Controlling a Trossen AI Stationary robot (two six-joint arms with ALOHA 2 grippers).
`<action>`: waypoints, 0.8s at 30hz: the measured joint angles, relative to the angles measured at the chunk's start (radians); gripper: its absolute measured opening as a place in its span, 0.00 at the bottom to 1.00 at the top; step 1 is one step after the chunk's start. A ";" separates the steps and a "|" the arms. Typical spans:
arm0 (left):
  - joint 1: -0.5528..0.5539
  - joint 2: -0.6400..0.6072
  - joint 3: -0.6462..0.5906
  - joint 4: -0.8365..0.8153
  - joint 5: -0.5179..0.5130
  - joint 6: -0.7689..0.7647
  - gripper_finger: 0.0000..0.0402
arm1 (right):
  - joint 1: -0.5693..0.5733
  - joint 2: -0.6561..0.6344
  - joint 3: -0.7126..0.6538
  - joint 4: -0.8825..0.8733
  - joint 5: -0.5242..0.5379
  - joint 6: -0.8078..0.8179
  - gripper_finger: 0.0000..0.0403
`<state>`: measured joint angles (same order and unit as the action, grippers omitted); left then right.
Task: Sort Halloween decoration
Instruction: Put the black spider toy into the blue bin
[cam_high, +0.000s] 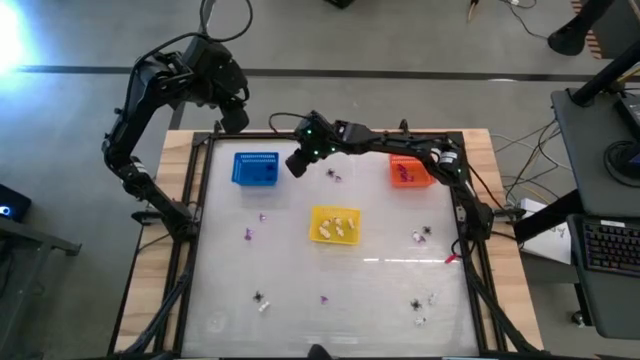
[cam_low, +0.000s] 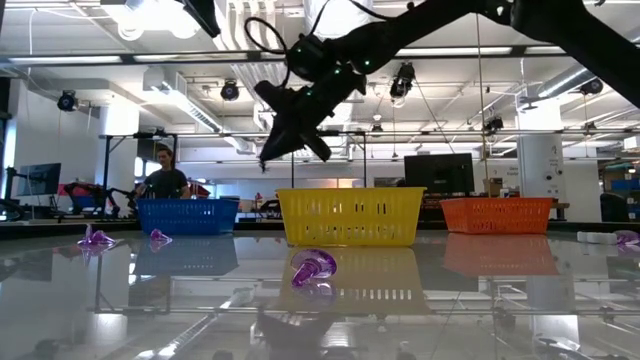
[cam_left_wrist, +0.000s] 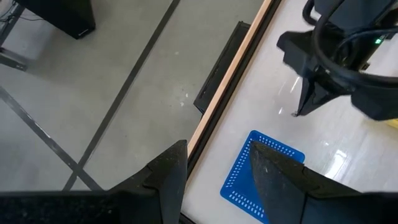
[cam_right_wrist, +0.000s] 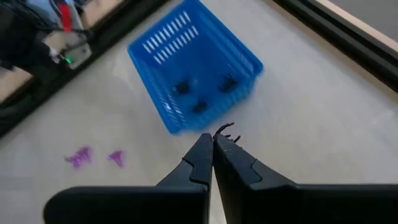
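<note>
My right gripper (cam_right_wrist: 212, 140) hangs above the table beside the blue basket (cam_right_wrist: 196, 68), shut on a black spidery trinket (cam_right_wrist: 227, 132). In the high view it (cam_high: 297, 165) lies between the blue basket (cam_high: 256, 168) and the orange basket (cam_high: 410, 172). Three black trinkets lie inside the blue basket. The yellow basket (cam_high: 335, 225) holds white pieces. Purple (cam_high: 248, 235), black (cam_high: 427, 232) and white (cam_high: 420, 320) trinkets lie scattered on the table. My left gripper (cam_left_wrist: 217, 149) waits open, high over the table's far left corner. My right gripper pinches the black spidery trinket between its two fingertips; only its thin legs (cam_right_wrist: 229, 129) poke out past them, and the fingers hide the body. The fingers slant down toward the table's left side. The trinket is lifted clear of the table.
The table has a raised black frame (cam_high: 196, 190) on a wooden border. Two purple trinkets (cam_right_wrist: 78, 157) lie near the blue basket. A red-tipped object (cam_high: 452, 258) lies near the right edge. A person (cam_low: 165, 180) shows in the room beyond the table.
</note>
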<state>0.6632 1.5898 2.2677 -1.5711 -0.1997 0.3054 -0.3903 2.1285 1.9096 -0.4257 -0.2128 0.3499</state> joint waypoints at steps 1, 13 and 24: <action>0.000 0.000 0.000 0.000 0.000 0.000 0.39 | 0.001 0.011 0.013 0.003 -0.001 0.004 0.02; 0.000 0.000 0.000 0.000 -0.001 0.001 0.39 | 0.022 0.191 0.257 -0.006 -0.051 0.020 0.02; 0.000 -0.002 0.000 0.000 -0.001 0.010 0.39 | 0.033 0.332 0.430 -0.046 -0.114 0.049 0.02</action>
<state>0.6632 1.5881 2.2677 -1.5707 -0.2008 0.3154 -0.3576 2.4608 2.3401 -0.4720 -0.3264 0.3992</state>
